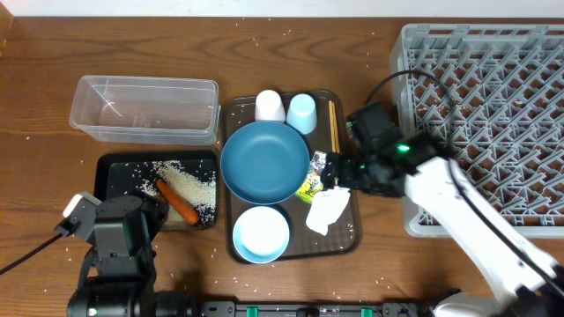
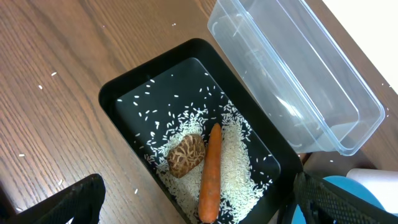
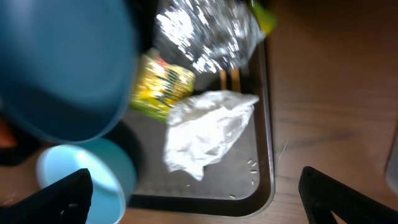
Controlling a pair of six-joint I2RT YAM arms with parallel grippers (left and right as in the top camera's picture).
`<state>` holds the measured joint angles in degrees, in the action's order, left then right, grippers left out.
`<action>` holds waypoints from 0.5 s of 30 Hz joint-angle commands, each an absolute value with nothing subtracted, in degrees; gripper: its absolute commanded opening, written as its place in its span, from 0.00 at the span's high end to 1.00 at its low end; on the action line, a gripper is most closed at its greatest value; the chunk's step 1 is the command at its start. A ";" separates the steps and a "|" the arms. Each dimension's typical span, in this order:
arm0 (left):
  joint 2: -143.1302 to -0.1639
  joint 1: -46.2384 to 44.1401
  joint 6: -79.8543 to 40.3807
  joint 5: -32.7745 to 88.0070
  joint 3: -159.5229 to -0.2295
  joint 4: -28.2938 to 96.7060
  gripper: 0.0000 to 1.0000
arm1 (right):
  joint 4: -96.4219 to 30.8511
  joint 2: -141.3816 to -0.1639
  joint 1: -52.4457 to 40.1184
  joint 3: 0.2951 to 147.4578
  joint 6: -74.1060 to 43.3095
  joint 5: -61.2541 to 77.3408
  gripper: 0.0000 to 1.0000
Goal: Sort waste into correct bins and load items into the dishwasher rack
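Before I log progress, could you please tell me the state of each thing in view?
clear container, empty
black tray, holds rice, carrot, brown lump
dishwasher rack, empty where visible
blue plate, on brown serving tray, not yet loaded
napkin, crumpled, same tray
foil, crumpled
left end effector, open
right end effector, open

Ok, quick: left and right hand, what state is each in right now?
Left hand: open, empty, above the black tray.
Right hand: open, empty, above the white napkin.
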<state>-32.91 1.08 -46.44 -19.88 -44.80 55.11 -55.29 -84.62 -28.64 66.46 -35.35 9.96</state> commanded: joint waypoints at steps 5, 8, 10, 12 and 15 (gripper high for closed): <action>-32.86 1.32 -46.30 -21.08 -44.84 55.18 0.02 | -52.71 -75.29 -28.84 66.32 -22.15 24.25 0.01; -32.86 1.32 -46.30 -21.06 -44.84 55.18 0.02 | -52.60 -75.13 -31.73 66.30 -22.17 24.18 0.01; -32.86 1.32 -46.30 -21.08 -44.84 55.18 0.02 | -52.18 -75.75 -34.15 66.26 -22.17 24.01 0.08; -32.86 1.32 -46.30 -21.06 -44.84 55.18 0.02 | -51.44 -76.84 -37.28 66.26 -22.17 23.99 0.12; -32.86 1.32 -46.30 -21.08 -44.84 55.18 0.02 | -49.25 -79.50 -42.85 66.26 -22.15 23.97 0.15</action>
<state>-32.91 1.08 -46.44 -19.88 -44.80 55.13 -50.17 -77.32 -38.96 66.46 -23.40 22.70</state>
